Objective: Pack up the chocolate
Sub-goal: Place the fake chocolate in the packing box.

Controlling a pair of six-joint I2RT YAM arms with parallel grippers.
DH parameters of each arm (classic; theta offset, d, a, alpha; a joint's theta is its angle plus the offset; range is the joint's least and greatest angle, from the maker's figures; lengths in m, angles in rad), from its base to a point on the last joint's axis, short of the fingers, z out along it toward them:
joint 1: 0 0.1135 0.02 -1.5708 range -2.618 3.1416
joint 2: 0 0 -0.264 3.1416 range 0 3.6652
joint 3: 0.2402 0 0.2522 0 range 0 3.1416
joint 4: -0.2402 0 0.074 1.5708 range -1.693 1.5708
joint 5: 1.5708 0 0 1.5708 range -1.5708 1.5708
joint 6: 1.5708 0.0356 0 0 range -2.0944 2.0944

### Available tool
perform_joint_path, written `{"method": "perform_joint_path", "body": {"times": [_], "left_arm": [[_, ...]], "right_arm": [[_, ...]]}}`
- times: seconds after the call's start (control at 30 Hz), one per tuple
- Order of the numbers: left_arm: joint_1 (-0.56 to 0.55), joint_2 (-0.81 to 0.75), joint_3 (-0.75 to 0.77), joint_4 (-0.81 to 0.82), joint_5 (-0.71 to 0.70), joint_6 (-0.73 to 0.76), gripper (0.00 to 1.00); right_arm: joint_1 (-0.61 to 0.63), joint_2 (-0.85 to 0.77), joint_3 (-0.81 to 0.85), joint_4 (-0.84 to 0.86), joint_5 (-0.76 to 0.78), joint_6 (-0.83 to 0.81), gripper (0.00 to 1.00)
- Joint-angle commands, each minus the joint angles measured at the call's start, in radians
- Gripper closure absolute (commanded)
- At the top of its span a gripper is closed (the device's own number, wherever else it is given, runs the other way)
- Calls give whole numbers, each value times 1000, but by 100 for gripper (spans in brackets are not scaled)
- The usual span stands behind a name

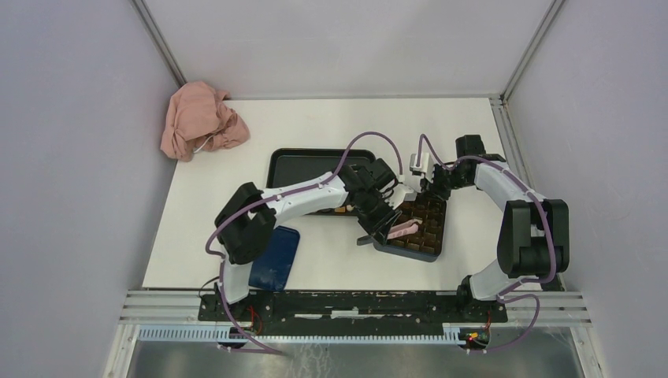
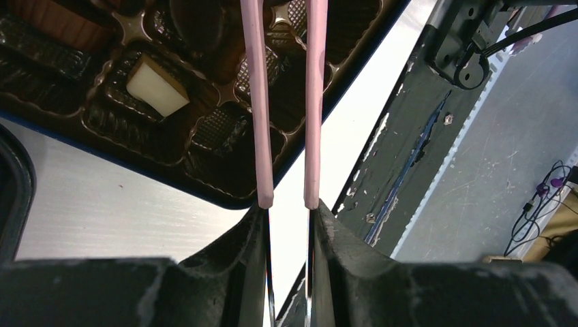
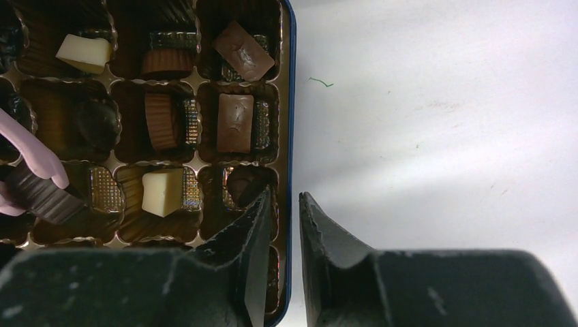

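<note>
1. The white table (image 1: 331, 118) is seen from above; both arms are bent in toward its right-centre.
2. A black tray (image 1: 299, 157) is set mid-table, and its right part is covered by the left arm.
3. A dark blue box (image 1: 408, 252) with a brown grid insert (image 3: 198, 163) is placed just beside the tray's near right corner.
4. A dark blue lid (image 1: 282, 252) is laid flat at the near left and is partly hidden under the left arm's elbow.
5. A pink cloth (image 1: 203, 122) is crumpled at the far left corner, well apart from the rest.
6. The pink tongs (image 2: 257, 102) are clamped at their handle end by the left gripper (image 2: 290, 218), and their two arms are run out over the box.
7. The right gripper (image 3: 283, 211) is held with its jaws narrowly apart astride the box's blue wall, one finger over the insert and the other over bare table. Whether the wall is touched cannot be told.
8. The chocolate (image 3: 235, 122) is seated in the insert's compartments: brown, tan and cream-white pieces, one to a cell, with some cells bare.
9. One dark piece (image 3: 44, 199) is caught between the tong tips, low over a cell at the box's middle.
</note>
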Motion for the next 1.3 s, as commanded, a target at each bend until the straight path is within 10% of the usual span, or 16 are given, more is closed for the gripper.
{"method": "perform_joint_path", "body": {"times": [0.0,0.6,1.27], "left_arm": [[-12,17,60,-20,-11,51,87],[-21,47,104,-34,-61,36,65],[109,-214,-112,184,-65,-87,68]], "right_arm": [[-4,2,40,-1,-24,7,71],[-4,-45,34,0,-39,17,45],[-51,-116,43,-21,-127,18,39]]}}
